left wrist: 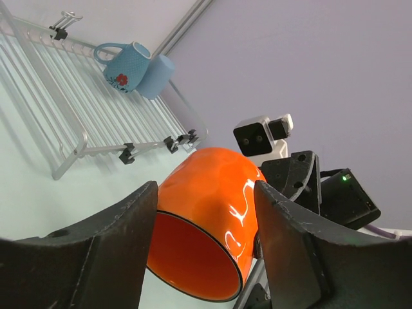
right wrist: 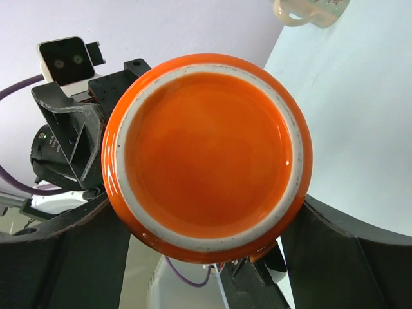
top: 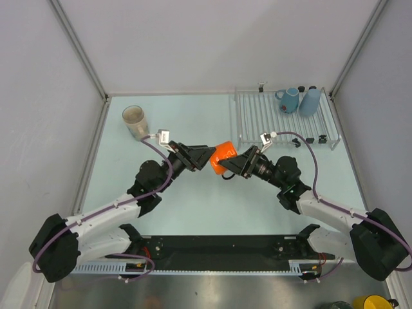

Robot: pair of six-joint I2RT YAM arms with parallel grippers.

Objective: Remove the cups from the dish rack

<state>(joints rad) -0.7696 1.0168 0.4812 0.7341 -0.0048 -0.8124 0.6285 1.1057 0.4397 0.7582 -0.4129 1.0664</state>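
Note:
The orange mug [top: 225, 153] hangs on its side above the table's middle, between both grippers. My left gripper [top: 209, 158] has its jaws part open just off the mug's open end [left wrist: 206, 219]; the gripper also shows in the left wrist view [left wrist: 206, 190]. My right gripper [top: 237, 161] grips the base end [right wrist: 206, 148], its fingers on either side [right wrist: 206, 203]. The teal-blue handled mug [top: 287, 100] [left wrist: 125, 64] and the light-blue cup [top: 310, 101] [left wrist: 158, 76] stand at the far right of the dish rack [top: 257, 122] [left wrist: 64, 103]. The beige mug [top: 135, 121] [right wrist: 312, 9] stands on the table at the far left.
The rack sits at the table's far right corner, most of its rods bare. A yellow mug [top: 373, 302] sits off the table at the bottom right. Grey walls close in the table on three sides.

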